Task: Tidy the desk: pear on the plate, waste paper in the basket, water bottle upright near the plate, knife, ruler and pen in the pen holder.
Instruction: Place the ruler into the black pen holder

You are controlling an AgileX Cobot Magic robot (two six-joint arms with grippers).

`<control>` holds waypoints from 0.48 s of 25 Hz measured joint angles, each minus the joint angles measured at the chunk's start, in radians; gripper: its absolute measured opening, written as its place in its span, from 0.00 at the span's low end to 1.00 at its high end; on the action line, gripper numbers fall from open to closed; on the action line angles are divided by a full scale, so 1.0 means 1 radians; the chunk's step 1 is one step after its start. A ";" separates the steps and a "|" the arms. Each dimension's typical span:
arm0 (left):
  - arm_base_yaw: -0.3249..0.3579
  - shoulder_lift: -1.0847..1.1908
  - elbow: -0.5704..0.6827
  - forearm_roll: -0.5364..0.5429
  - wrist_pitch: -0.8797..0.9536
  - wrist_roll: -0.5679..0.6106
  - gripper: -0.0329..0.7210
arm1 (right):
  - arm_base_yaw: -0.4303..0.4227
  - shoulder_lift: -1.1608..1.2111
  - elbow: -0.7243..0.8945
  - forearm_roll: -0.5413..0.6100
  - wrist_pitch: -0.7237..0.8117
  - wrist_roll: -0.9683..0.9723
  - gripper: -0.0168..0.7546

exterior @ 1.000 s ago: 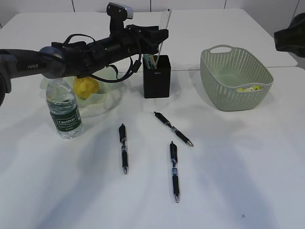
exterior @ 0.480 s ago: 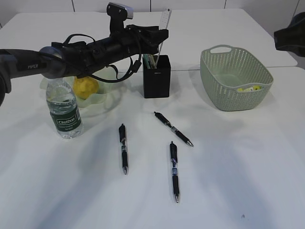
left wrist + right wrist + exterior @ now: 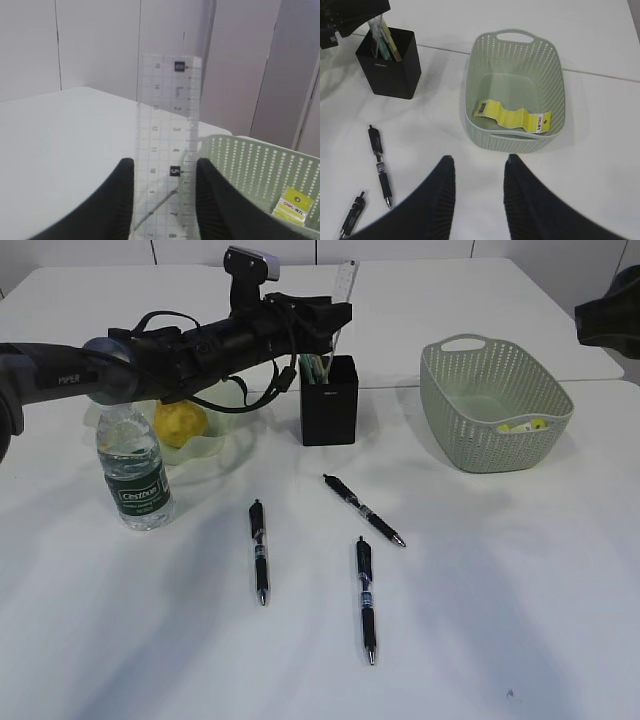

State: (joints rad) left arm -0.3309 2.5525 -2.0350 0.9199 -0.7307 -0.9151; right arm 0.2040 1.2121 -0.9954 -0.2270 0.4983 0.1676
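Above the white table (image 3: 480,570) nothing has shifted; left fingers (image 3: 115,200) clamp the ruler (image 3: 167,150), right fingers (image 3: 440,200) apart.

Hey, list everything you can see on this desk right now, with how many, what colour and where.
pear: one, yellow, on the plate
plate: one, pale green, wavy rim, left rear
water bottle: one, clear with dark green label, upright in front of the plate
pen holder: one, black, centre rear, already holding items
pens: three, black, lying loose at centre front
basket: one, sage green, right
waste paper: one, yellow, inside the basket
ruler: one, transparent, upright above the pen holder
left tool: shut on the ruler
right tool: open, holding nothing, near the basket
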 joint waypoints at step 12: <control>0.000 0.000 0.000 0.000 0.014 0.000 0.39 | 0.000 0.000 0.000 0.000 -0.002 0.000 0.38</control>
State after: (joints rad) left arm -0.3309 2.5525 -2.0350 0.9199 -0.7169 -0.9151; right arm 0.2040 1.2121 -0.9954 -0.2270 0.4963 0.1676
